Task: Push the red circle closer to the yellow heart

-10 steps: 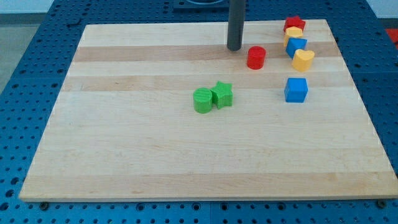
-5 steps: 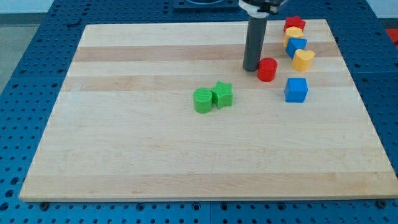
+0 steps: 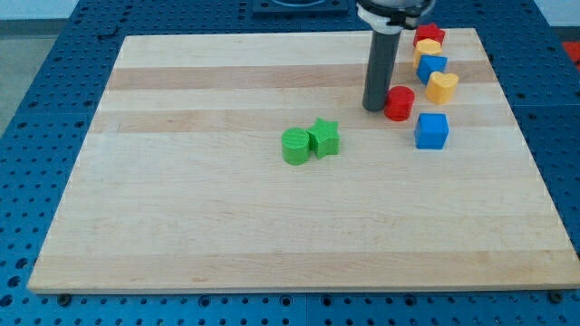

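Note:
The red circle (image 3: 399,103) stands on the wooden board (image 3: 227,208) in the upper right part of the view. My tip (image 3: 375,108) is right against the red circle's left side. The yellow heart (image 3: 441,87) lies up and to the right of the red circle, a short gap away. The rod runs straight up from the tip to the view's top.
A blue block (image 3: 431,130) sits just below and right of the red circle. A blue block (image 3: 431,66), a yellow block (image 3: 422,48) and a red block (image 3: 429,36) stack up above the heart. A green circle (image 3: 294,145) and green star (image 3: 324,138) touch mid-board.
My tip moved right and down from above-left of the red circle, met it and pushed it right and down, toward the blue block below the heart.

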You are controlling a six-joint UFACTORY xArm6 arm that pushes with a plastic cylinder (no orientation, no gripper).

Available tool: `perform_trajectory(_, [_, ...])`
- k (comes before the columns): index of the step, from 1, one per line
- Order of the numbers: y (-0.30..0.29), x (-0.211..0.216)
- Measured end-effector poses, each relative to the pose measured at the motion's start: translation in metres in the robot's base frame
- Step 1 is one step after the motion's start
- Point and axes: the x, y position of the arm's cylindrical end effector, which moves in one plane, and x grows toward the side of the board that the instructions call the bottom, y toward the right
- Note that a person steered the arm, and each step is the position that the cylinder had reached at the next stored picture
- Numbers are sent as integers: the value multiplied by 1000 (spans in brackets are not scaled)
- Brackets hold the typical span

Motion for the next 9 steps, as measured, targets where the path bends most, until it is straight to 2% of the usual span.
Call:
perform_trajectory(3, [-15, 27])
perform_trajectory(4, [-8, 27])
perform_trajectory(6, [-38, 10])
perform_trajectory(9, [8, -4])
